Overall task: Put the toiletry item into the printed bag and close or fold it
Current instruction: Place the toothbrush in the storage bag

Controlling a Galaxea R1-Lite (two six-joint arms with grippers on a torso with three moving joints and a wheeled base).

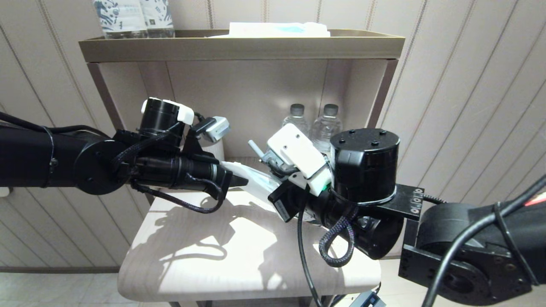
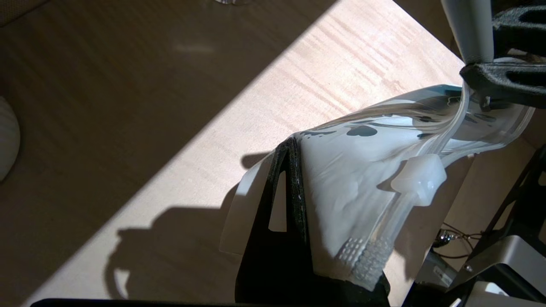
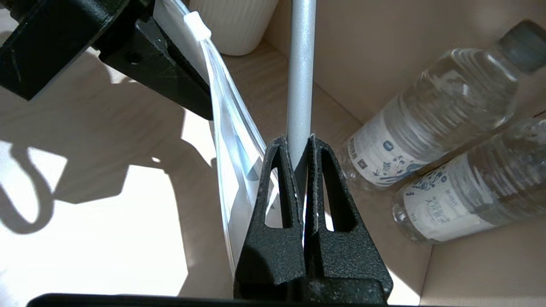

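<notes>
My left gripper (image 1: 238, 180) is shut on the printed bag (image 2: 341, 179), a white translucent pouch with a teal leaf print, and holds it above the wooden table (image 1: 204, 260). Only one of its fingers (image 2: 291, 187) shows; the other is behind the plastic. The bag's white zip slider (image 2: 420, 179) sits at its edge. My right gripper (image 3: 300, 143) is shut on the grey handle of the toothbrush (image 3: 300, 68). The textured end of the bag's zip shows near my left gripper's base. In the head view only the handle's end (image 1: 255, 148) sticks up behind the right wrist.
Two water bottles (image 1: 326, 125) stand at the back of the shelf alcove, close to my right gripper. A white ribbed cup (image 3: 234, 25) stands behind the left gripper. The top tray (image 1: 243, 47) carries a white-and-blue package (image 1: 279, 29) and more bottles (image 1: 132, 17).
</notes>
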